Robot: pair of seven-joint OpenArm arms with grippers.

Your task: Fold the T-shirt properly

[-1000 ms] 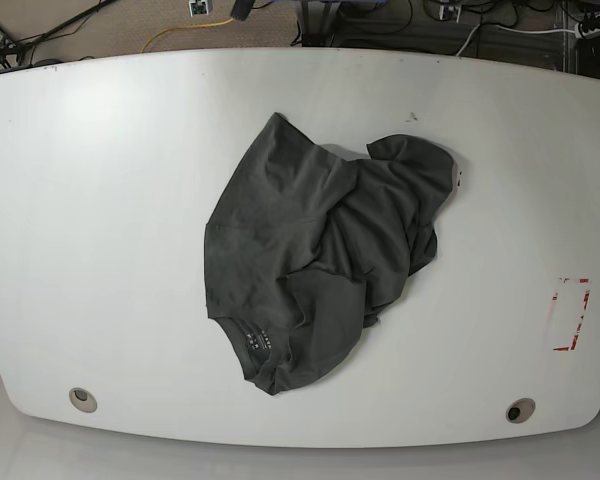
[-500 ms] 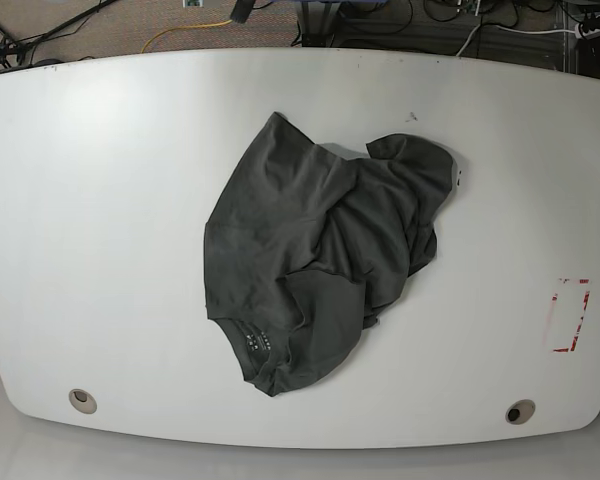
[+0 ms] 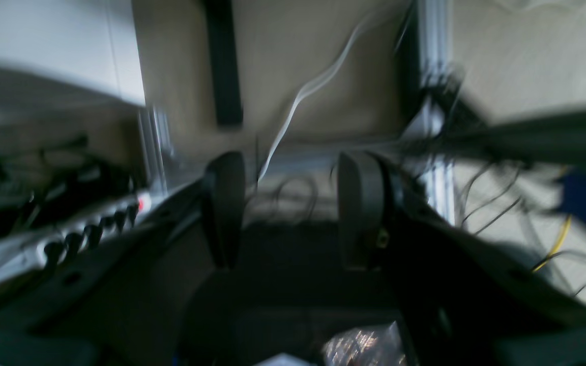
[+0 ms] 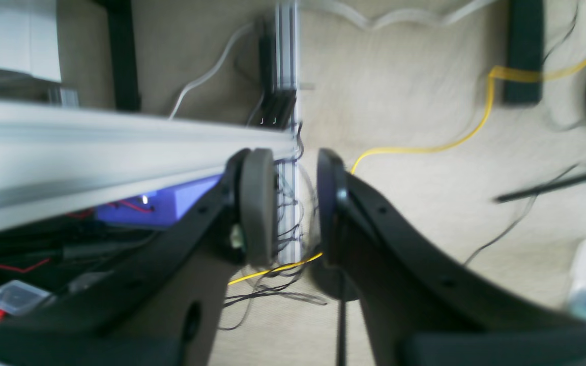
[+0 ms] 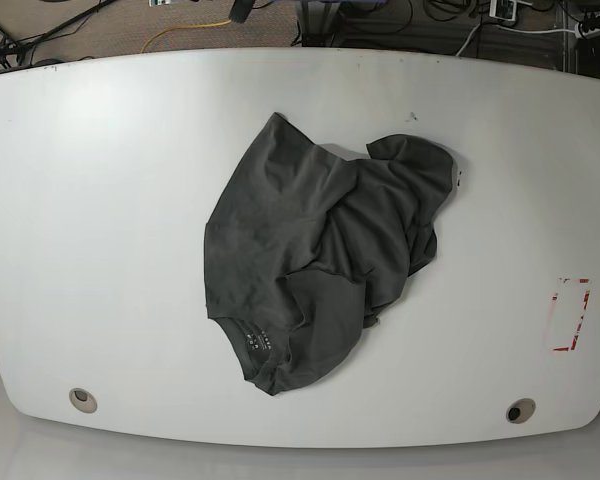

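Observation:
The dark charcoal-grey T-shirt (image 5: 320, 255) lies crumpled in a heap on the middle of the white table (image 5: 100, 220) in the base view, its neck with pale lettering toward the front edge. Only a small part of each arm shows at the top edge of the base view. My left gripper (image 3: 290, 208) is open and empty in the blurred left wrist view, with only floor and cables beyond it. My right gripper (image 4: 295, 203) is open with a narrow gap and empty, over carpet and cables. The T-shirt is out of both wrist views.
A red-marked rectangle (image 5: 568, 314) sits near the table's right edge. Two round grommet holes (image 5: 82, 399) (image 5: 520, 410) lie at the front corners. Cables and a yellow cord (image 4: 425, 147) lie on the floor beyond the table, with an aluminium frame post (image 4: 285, 61).
The T-shirt has not moved. The small parts of my arms beyond the far table edge have shifted slightly in the base view.

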